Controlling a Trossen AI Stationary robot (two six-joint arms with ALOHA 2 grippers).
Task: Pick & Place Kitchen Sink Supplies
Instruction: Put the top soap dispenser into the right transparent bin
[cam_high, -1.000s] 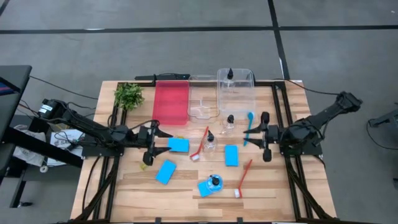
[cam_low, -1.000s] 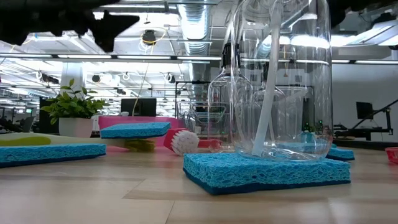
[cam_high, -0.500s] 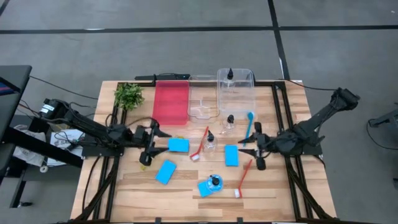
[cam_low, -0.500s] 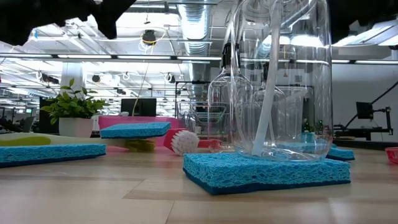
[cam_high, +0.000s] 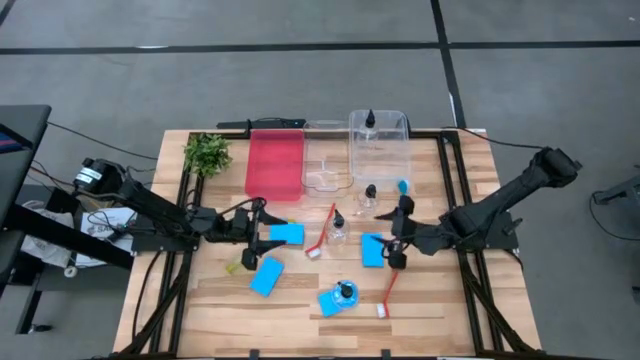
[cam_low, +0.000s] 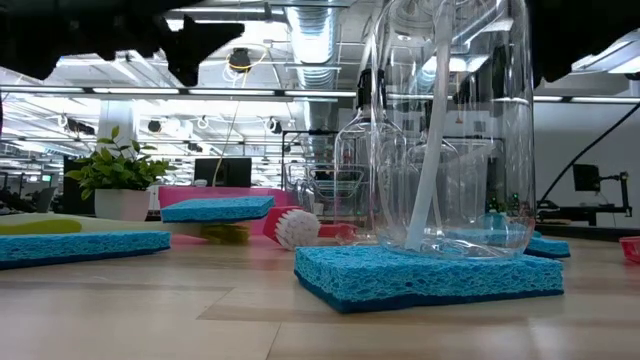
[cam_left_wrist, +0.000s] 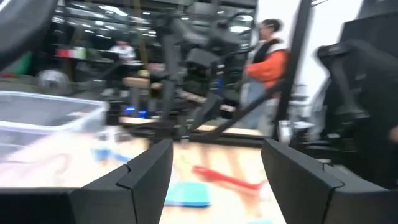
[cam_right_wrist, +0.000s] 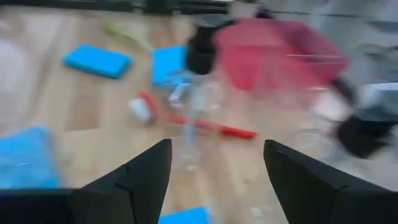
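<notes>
Right gripper has advanced, fingers spread, holding nothing.

A flat red rectangular plastic tray lay at the back of the wooden table, with a leafy green plant sprig to its left and two clear plastic trays to its right. One small clear black-capped bottle stood in the rightmost tray, two more on the table in front of the trays. A slim red long-handled brush lay between a flat blue rectangular sponge and those bottles. Another sponge lay nearer the front, left of a third bearing a bottle (seen close in the low view). A fourth sponge lay just beside the right gripper, and a second red brush in front of it. The left gripper was beside the first sponge.
</notes>
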